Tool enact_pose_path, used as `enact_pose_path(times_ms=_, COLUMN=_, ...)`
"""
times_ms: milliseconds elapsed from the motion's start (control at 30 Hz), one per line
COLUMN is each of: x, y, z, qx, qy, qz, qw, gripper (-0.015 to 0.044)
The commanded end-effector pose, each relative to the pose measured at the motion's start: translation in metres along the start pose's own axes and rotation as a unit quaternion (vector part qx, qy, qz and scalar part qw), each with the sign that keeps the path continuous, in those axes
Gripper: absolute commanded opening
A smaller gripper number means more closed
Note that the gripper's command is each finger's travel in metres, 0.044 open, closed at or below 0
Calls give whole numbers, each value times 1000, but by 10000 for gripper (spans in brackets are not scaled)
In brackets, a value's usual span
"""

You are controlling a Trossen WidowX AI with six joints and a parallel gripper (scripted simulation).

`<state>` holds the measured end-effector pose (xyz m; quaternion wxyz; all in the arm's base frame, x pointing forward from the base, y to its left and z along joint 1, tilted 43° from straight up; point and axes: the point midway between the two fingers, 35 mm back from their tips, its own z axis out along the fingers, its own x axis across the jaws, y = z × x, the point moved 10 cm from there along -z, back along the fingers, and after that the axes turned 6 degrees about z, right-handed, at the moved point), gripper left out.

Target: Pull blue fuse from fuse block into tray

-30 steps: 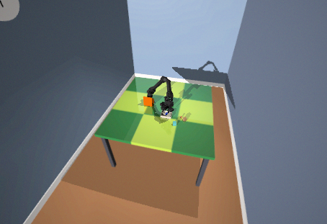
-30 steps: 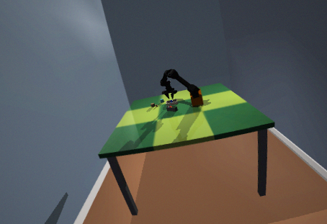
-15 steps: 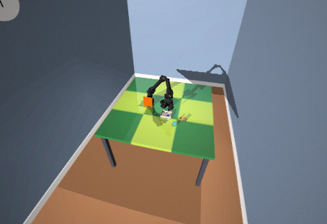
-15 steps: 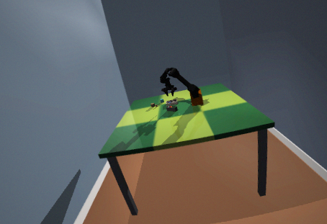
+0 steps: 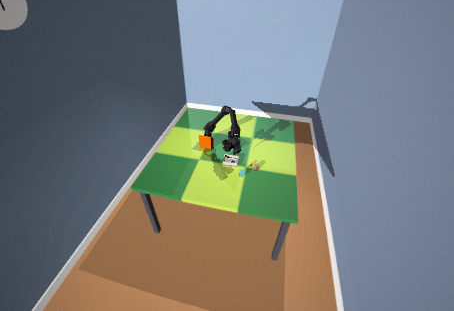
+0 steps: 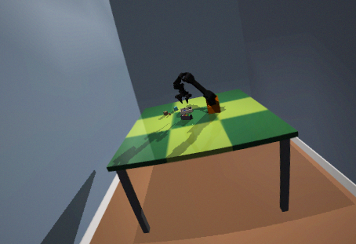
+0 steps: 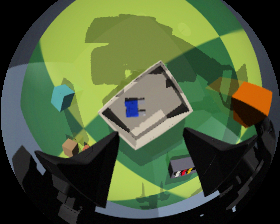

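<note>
Blue fuse (image 7: 133, 107) lying in tray (image 7: 176, 101), apart below wide-open, empty hand (image 7: 150, 153), between its fingers in wrist view.

the black arm (image 6: 196, 85) rises from its orange base (image 6: 212, 107), bends at the elbow and points its wrist straight down. the gripper (image 7: 149, 160) hangs above the counter, jaws spread wide with nothing between them.
</note>
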<state>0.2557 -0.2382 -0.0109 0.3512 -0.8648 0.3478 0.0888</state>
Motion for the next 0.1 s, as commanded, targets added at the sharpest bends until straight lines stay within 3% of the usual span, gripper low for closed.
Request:
enact_pose_path(times_ms=0, x=0, y=0, z=0, qx=0, qy=0, qz=0, qw=1000, gripper=330)
enact_pose_path(times_ms=67, x=0, y=0, z=0, qx=0, qy=0, qz=0, qw=1000, gripper=330)
